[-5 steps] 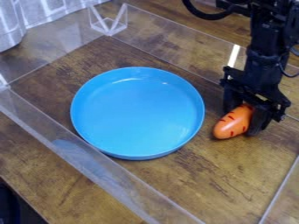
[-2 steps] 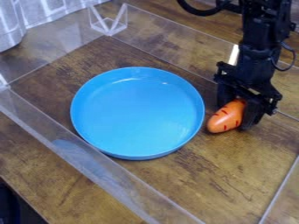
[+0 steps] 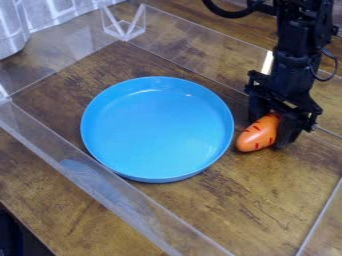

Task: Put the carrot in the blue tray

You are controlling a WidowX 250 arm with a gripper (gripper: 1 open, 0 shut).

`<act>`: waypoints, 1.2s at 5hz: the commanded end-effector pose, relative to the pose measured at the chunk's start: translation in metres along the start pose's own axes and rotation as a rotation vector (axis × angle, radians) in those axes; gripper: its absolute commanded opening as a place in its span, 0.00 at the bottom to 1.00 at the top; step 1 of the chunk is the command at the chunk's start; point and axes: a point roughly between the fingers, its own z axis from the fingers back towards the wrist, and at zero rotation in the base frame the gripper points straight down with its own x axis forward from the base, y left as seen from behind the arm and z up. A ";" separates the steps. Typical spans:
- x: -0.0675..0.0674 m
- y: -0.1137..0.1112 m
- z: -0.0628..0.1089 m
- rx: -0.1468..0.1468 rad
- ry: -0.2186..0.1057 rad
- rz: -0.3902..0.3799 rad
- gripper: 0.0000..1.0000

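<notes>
End effector (image 3: 278,108) clamped on the carrot (image 3: 258,134), which pokes out below it

There is lots of room on the brown wooden bench (image 3: 201,215) below the round, shallow, bright-blue plastic tray (image 3: 156,129), and more brown wood shows above it, and the inside of the tray has nothing in it to bump. Between the tray and the orange toy carrot with dark lines (image 3: 258,134) there is hardly any room, and the tray's low raised rim stands in the way there. A see-through, straight-edged strip (image 3: 83,160) runs slantwise past the tray's lower left side.
</notes>
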 end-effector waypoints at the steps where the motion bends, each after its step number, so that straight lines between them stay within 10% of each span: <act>1: 0.004 0.007 0.050 0.013 -0.110 0.008 0.00; 3: -0.004 0.010 0.069 0.016 -0.136 0.008 0.00; 5: -0.049 0.035 0.138 0.087 -0.252 0.113 0.00; 6: -0.086 0.036 0.132 0.092 -0.253 0.142 0.00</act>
